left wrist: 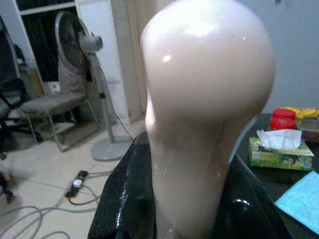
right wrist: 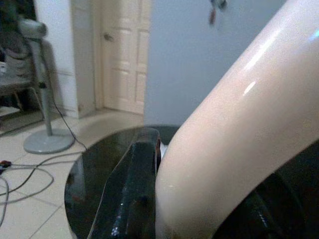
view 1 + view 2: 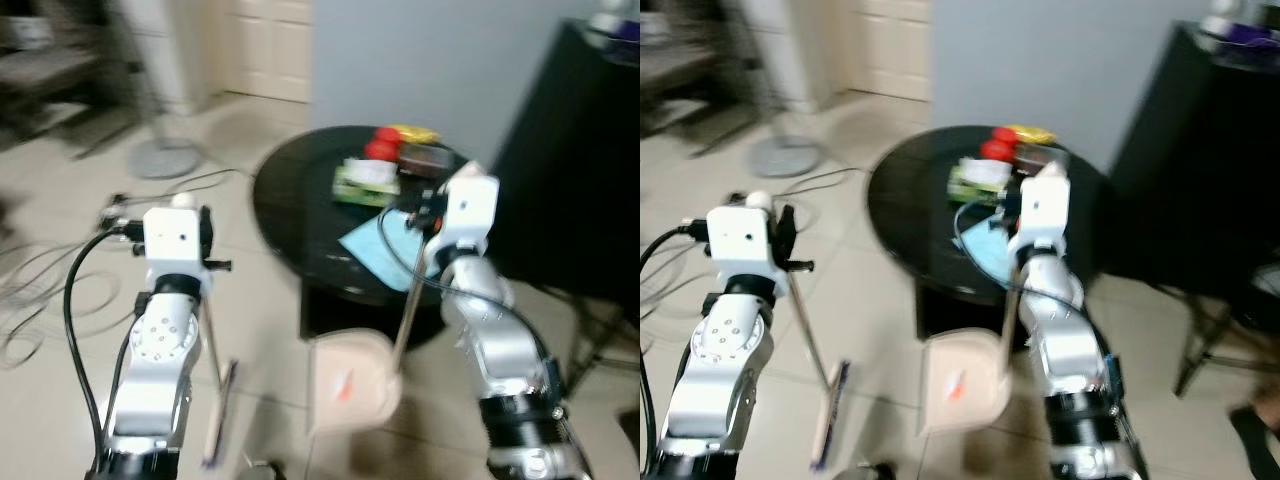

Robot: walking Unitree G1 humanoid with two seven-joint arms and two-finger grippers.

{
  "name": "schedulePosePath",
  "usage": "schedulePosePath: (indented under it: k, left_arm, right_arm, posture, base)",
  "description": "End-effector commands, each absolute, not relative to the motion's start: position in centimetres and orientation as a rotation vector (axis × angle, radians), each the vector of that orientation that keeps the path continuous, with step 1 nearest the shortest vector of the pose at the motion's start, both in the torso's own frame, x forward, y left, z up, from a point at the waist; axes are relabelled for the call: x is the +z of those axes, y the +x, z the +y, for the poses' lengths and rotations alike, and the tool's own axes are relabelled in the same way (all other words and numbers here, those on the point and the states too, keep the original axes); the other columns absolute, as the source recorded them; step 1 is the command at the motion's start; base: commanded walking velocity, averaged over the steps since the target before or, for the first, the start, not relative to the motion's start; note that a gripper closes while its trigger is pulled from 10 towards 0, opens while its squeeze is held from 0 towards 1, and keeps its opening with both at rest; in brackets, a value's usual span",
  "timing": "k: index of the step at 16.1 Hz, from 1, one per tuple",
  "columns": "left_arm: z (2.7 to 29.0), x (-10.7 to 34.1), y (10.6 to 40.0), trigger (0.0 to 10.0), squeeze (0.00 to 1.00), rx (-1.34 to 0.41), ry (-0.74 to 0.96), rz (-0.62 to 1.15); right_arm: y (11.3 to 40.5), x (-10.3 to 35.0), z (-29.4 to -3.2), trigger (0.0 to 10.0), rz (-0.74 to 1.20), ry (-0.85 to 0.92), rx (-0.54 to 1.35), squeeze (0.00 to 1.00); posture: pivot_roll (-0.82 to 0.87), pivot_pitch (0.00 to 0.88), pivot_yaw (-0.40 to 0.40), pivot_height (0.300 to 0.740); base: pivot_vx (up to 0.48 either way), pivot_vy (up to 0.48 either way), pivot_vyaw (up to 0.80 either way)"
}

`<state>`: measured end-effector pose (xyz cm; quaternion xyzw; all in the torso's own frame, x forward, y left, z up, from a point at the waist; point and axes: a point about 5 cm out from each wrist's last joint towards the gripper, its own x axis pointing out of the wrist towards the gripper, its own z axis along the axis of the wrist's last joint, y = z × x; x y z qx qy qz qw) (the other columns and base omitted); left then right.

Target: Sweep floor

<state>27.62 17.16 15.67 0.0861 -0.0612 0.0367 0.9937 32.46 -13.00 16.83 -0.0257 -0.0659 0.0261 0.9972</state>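
Note:
My left gripper (image 3: pixel 204 250) is shut on the thin handle of a broom (image 3: pixel 213 345). The handle slants down to a narrow brush head (image 3: pixel 220 405) held above the tiled floor. In the left wrist view the handle's cream knob (image 1: pixel 207 99) stands between my black fingers (image 1: pixel 124 199). My right gripper (image 3: pixel 425 215) is shut on the long handle of a beige dustpan (image 3: pixel 350 385). The pan sits low by the floor between my arms, with a small orange scrap in it. In the right wrist view the cream handle (image 2: pixel 239 124) crosses beside a black finger (image 2: pixel 134 184).
A round black table (image 3: pixel 290 200) stands just ahead, carrying a green tissue box (image 3: pixel 365 180), a red jar (image 3: pixel 380 148) and a blue cloth (image 3: pixel 375 245). A black cabinet (image 3: pixel 570 150) is at the right. A fan base (image 3: pixel 165 158) and cables (image 3: pixel 40 280) lie at the left.

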Motion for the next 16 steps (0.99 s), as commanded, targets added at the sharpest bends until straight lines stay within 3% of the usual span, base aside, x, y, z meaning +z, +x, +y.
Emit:
schedulePosePath:
  k: [1,7,9,13,16]
  left_arm:
    - [17.3,16.1,27.3,10.0,0.00,0.059,0.199,-0.130]
    - [17.5,16.7,27.7,10.0,0.00,0.068,0.280,-0.148]
    - [17.1,16.9,27.7,10.0,0.00,0.048,0.272,-0.147]
    - [15.5,16.1,29.3,10.0,0.00,-0.096,0.189,-0.121]
    - [14.9,15.8,29.7,10.0,0.00,-0.129,0.240,-0.104]
  right_arm:
    - [32.3,18.6,-12.7,10.0,-0.222,-0.037,0.060,0.00]
    - [31.7,18.0,-11.5,10.0,-0.199,0.013,0.100,0.00]
    - [31.4,18.1,-11.5,10.0,-0.203,0.014,0.114,0.00]
    - [30.5,16.8,-13.2,10.0,-0.169,0.008,-0.041,0.00]
    - [30.1,16.9,-14.2,10.0,-0.168,-0.001,-0.082,0.00]
  posture:
    - [-0.02,0.000,-0.035,0.740]
    - [-0.02,0.000,-0.045,0.740]
    - [-0.02,0.000,-0.022,0.740]
    - [-0.11,0.000,0.078,0.740]
    - [-0.11,0.000,0.103,0.740]
  base:
    - [0.000,0.000,0.80]
    - [0.000,0.000,0.80]
    - [0.000,0.000,0.80]
    - [0.000,0.000,0.80]
    - [0.000,0.000,0.80]
